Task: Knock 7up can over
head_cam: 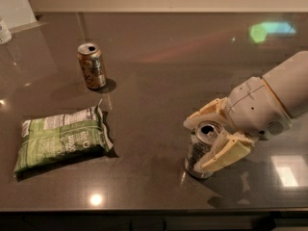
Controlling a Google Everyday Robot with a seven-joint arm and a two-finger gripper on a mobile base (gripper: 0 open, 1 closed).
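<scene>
The 7up can point(196, 154), silver-grey with a shiny open top, stands near the table's front edge at right of centre. It looks upright or only slightly tilted. My gripper point(197, 145) comes in from the right on a white arm and is open. Its cream fingers straddle the can. The far finger point(206, 112) lies just behind the can's top. The near finger point(226, 154) crosses the can's right front side and hides part of it. I cannot tell whether the fingers press on the can.
An orange-brown can point(91, 65) stands upright at the back left. A green chip bag point(60, 143) lies flat at the front left. A white object point(4, 31) sits at the far left edge. The dark table's front edge point(144, 209) runs close below the 7up can.
</scene>
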